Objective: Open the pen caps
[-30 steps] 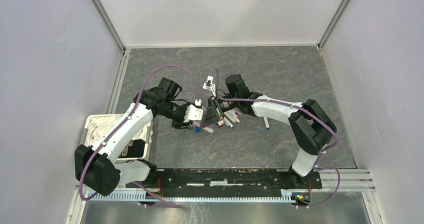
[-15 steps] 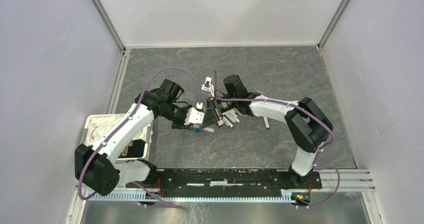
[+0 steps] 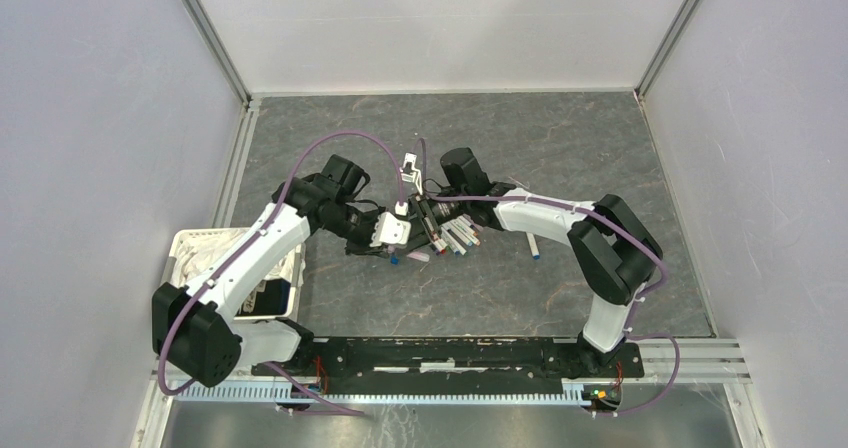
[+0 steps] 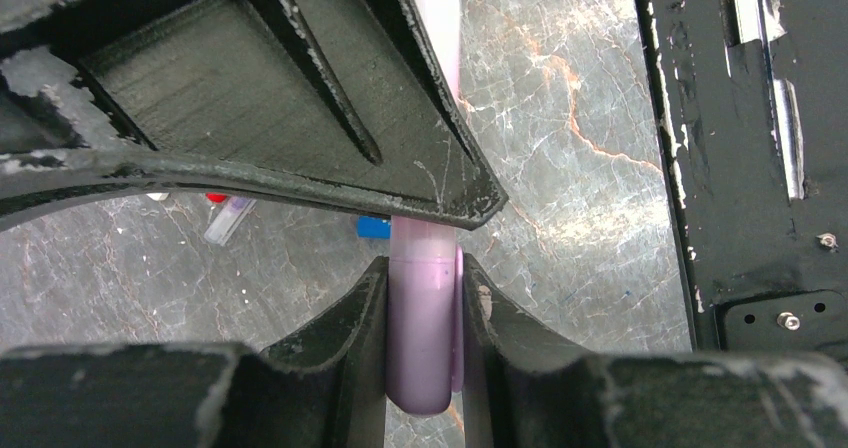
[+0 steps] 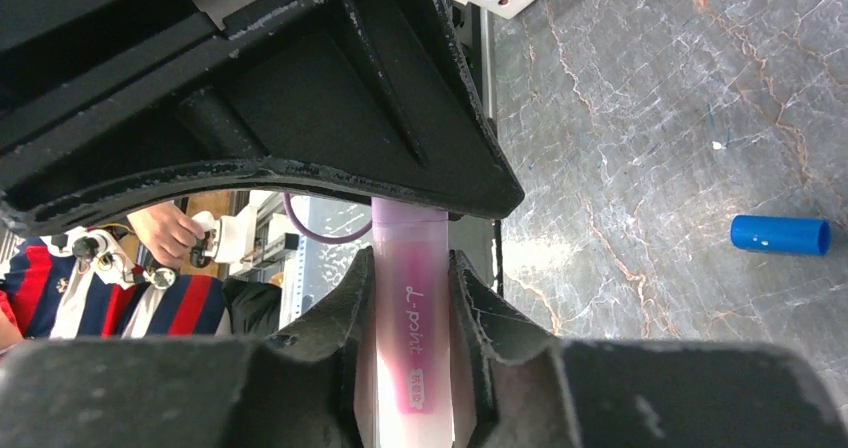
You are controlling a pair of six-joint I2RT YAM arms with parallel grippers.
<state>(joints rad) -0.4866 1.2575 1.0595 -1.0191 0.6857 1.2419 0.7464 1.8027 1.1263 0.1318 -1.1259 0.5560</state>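
In left claw (image 4: pixel 430 243), half-hidden lilac pen (image 4: pixel 422 358)

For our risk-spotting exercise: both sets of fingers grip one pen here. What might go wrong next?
The smooth lilac pen may slip in the left fingers or right fingers instead of uncapping. The pull happens close to the pile of pens; a sudden release could scatter them. A freed cap could roll away, like the loose blue cap.
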